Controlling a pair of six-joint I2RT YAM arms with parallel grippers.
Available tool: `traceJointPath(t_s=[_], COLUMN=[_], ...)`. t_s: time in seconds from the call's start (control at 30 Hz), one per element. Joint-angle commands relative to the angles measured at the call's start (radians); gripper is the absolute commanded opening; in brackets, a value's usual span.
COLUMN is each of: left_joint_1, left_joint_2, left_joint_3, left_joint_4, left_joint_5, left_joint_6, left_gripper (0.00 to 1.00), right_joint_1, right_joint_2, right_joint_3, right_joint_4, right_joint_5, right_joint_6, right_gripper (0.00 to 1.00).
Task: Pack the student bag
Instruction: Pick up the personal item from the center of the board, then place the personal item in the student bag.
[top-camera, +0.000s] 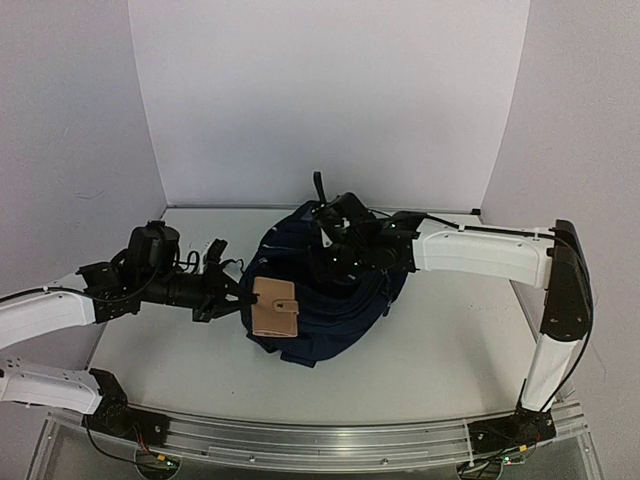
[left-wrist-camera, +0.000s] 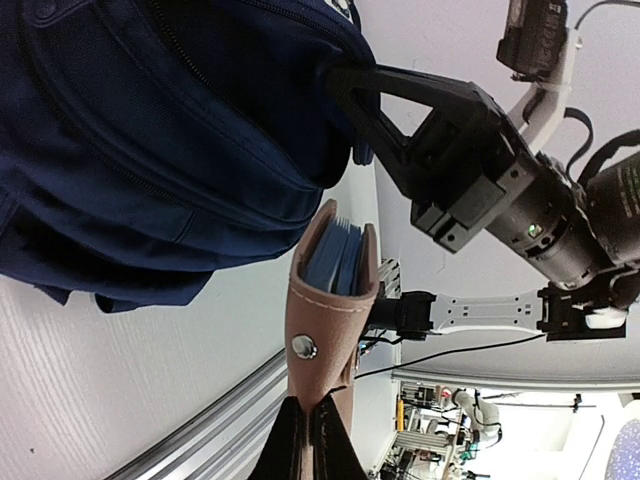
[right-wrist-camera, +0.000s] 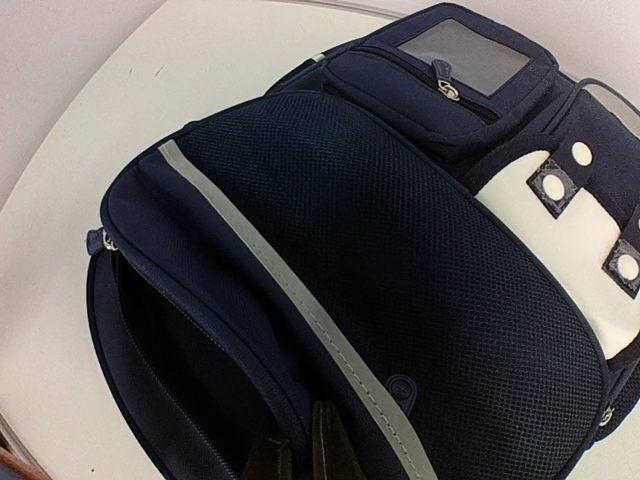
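1. Ideally, the left fingers (left-wrist-camera: 300, 445), clamped on the tan snap wallet (left-wrist-camera: 335, 290), should steer it slim edge first into the open pocket (right-wrist-camera: 170, 370).
2. The right fingers (right-wrist-camera: 320, 450), pinched on that pocket's rim, should lift it wide so the wallet does not snag.
3. The student bag (top-camera: 340, 300) lies mid-counter (top-camera: 150, 350), reaching toward the far edge: dark navy, mesh panel, grey reflective stripe, white patches.
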Motion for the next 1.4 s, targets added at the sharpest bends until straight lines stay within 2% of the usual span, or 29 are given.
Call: traceJointPath(t_s=[0.0, 0.37, 0.67, 0.83, 1.03, 1.37], left_joint_1=[0.002, 0.002, 0.000, 0.000, 0.000, -0.039], left_joint_2=[0.125, 0.318, 0.364, 0.367, 0.438, 0.638], left_joint_3=[0.070, 0.050, 0.072, 0.076, 0.106, 0.260], left_joint_4=[0.253, 0.595, 0.443, 0.431, 0.520, 0.624], left_joint_5=[0.043, -0.134, -0.296, -0.376, -0.448, -0.419], left_joint_6=[-0.083, -0.304, -0.406, -0.439, -0.455, -0.388], left_gripper=[0.00, 0.00, 0.00, 0.00, 0.00, 0.00], right_joint_1=[-0.002, 0.023, 0.092, 0.128, 0.150, 0.151], right_joint_2=[-0.096, -0.135, -0.145, -0.136, -0.117, -0.102], right_joint_3=[0.057, 0.070, 0.095, 0.116, 0.101, 0.049], right_joint_4=[0.036, 0.036, 0.037, 0.048, 0.079, 0.130], right_joint_5=[-0.013, 0.002, 0.146, 0.178, 0.131, 0.082], right_joint_6=[0.036, 0.022, -0.006, -0.028, -0.026, -0.013], right_gripper=[0.00, 0.00, 0.00, 0.00, 0.00, 0.00])
